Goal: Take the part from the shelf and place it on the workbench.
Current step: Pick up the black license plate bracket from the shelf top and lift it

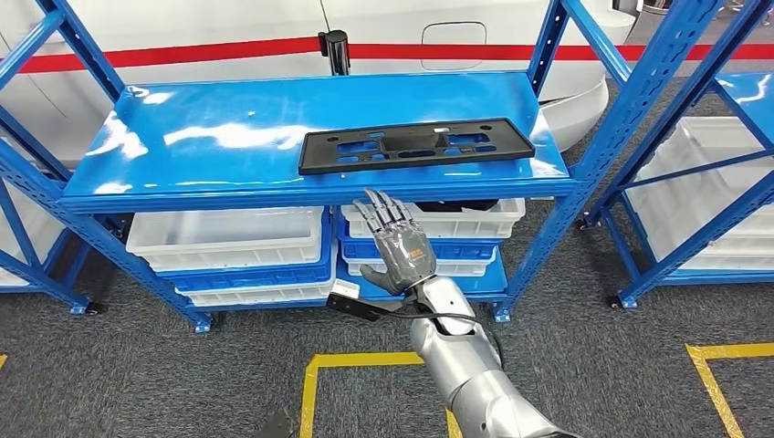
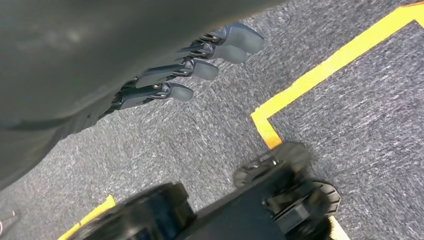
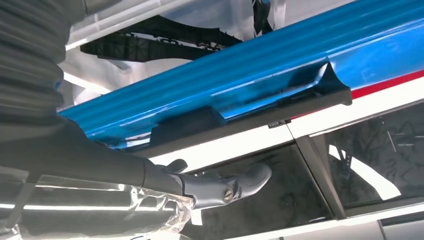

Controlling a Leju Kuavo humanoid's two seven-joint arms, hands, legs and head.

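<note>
Reaching toward the shelf looks to be the step in hand: the right hand (image 1: 394, 245) is raised with fingers apart and straight, holding nothing, just below the front edge of the blue shelf (image 1: 219, 137). The left hand (image 2: 200, 55) hangs over the carpet, fingers loosely apart and empty. Beyond the edge, the flat black part (image 1: 415, 146) lies on the shelf. Next, the hand must probably rise above the edge and close on the part.
</note>
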